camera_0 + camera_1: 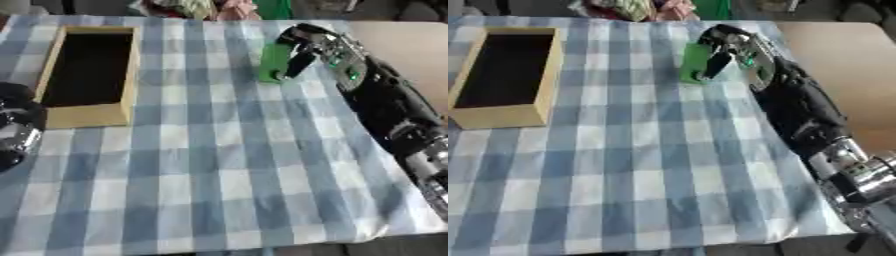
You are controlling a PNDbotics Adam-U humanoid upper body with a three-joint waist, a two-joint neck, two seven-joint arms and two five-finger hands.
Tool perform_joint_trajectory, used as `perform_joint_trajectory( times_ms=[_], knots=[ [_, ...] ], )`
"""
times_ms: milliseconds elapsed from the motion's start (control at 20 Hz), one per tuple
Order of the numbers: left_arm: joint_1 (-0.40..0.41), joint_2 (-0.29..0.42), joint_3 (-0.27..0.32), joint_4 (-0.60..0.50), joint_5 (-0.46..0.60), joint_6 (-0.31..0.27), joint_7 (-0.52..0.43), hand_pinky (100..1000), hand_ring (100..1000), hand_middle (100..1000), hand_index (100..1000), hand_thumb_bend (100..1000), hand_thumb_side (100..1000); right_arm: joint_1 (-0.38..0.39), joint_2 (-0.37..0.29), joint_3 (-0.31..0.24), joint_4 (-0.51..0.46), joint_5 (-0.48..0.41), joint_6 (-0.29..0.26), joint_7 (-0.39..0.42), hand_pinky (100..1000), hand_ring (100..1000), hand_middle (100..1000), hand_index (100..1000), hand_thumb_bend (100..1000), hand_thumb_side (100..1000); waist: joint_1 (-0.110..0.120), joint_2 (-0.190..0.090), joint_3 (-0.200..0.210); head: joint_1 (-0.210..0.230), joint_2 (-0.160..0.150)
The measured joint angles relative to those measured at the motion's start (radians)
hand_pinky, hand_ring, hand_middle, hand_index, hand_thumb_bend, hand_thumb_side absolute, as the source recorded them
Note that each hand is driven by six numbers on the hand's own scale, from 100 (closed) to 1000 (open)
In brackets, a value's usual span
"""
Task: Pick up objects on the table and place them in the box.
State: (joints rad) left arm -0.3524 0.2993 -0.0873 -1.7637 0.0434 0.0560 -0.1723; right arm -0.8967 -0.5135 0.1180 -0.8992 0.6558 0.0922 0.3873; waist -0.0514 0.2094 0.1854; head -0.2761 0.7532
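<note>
Progress looks early — the wooden box point(91, 114) at the far left of the worktop point(219, 165) shows only a dark interior, with nothing visible inside it. One green object point(272, 62) is the only loose item I can see, lying on the checked cloth at the back, just right of centre, well apart from the box. Getting it across to the box is what remains. Reaching in from the right, the right hand point(730, 50) sits on the object with fingers curled round its near edge — apparently grasping. At the left edge, the left hand point(16, 125) shows only partly; its fingers cannot be made out.
</note>
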Motion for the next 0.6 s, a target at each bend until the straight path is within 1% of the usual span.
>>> perform_joint_trajectory(
  times_ms=[50, 300, 600],
  knots=[
    [0.0, 0.0, 0.0, 0.0, 0.0, 0.0, 0.0, 565, 657, 617, 693, 302, 100, -0.001, -0.002, 0.001, -0.014, -0.004, -0.002, -0.003, 824, 789, 383, 549, 318, 100, 0.0, -0.002, 0.0, 0.0, 0.0],
    [0.0, 0.0, 0.0, 0.0, 0.0, 0.0, -0.001, 565, 657, 617, 693, 302, 100, -0.014, -0.004, 0.018, -0.082, -0.023, -0.009, -0.014, 817, 788, 382, 550, 303, 100, -0.001, -0.006, -0.001, -0.001, 0.0],
    [0.0, 0.0, 0.0, 0.0, 0.0, -0.002, -0.003, 565, 657, 617, 693, 303, 100, -0.051, 0.004, 0.043, -0.16, -0.05, -0.026, -0.017, 814, 789, 384, 554, 295, 100, -0.004, -0.008, 0.001, -0.007, 0.0]
  ],
)
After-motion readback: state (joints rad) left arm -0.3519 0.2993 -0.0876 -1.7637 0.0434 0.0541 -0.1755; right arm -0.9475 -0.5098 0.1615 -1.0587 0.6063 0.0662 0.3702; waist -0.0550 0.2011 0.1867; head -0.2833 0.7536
